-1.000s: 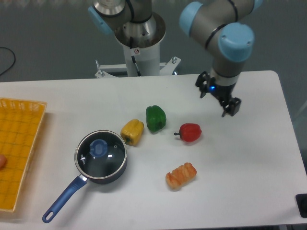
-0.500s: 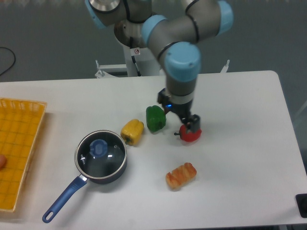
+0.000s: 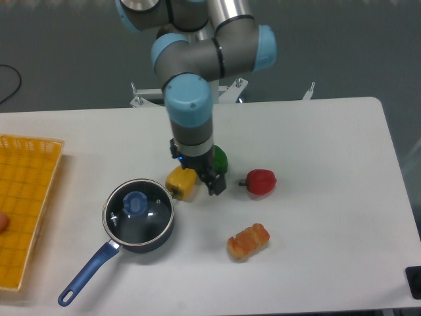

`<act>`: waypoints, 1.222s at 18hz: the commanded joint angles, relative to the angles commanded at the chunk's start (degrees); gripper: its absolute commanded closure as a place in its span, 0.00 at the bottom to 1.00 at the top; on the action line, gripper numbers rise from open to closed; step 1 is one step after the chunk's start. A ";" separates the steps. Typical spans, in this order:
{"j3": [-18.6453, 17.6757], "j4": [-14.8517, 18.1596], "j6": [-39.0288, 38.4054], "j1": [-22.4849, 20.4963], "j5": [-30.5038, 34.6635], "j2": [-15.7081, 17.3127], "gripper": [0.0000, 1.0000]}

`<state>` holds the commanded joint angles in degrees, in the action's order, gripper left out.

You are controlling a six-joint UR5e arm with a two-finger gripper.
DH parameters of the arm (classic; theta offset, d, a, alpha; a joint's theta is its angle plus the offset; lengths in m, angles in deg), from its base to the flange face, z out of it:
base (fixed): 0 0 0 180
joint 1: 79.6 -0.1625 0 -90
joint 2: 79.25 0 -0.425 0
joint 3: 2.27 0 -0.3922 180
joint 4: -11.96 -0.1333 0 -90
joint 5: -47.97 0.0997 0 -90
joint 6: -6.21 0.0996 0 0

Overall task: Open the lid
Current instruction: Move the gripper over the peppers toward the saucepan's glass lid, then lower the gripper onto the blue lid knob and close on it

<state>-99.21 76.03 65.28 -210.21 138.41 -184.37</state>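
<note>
Lid (image 3: 138,209) seated on pan (image 3: 139,227), left of gripper (image 3: 212,181). Jaws wide open. Best to centre over blue knob (image 3: 135,202), descend straight, pinch squarely, lift vertically.

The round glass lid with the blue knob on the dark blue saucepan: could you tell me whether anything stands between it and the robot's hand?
The yellow bell pepper lies just left of the hand, between it and the round glass lid. The blue knob itself is uncovered from above.
</note>
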 joint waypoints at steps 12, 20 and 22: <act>0.35 -3.78 -4.84 4.66 0.35 -2.37 0.00; 0.79 -4.04 -8.09 8.00 0.70 -4.04 0.00; 0.88 -4.39 -8.97 8.53 1.31 -4.22 0.00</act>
<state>-98.33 71.64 56.31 -201.68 139.73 -188.59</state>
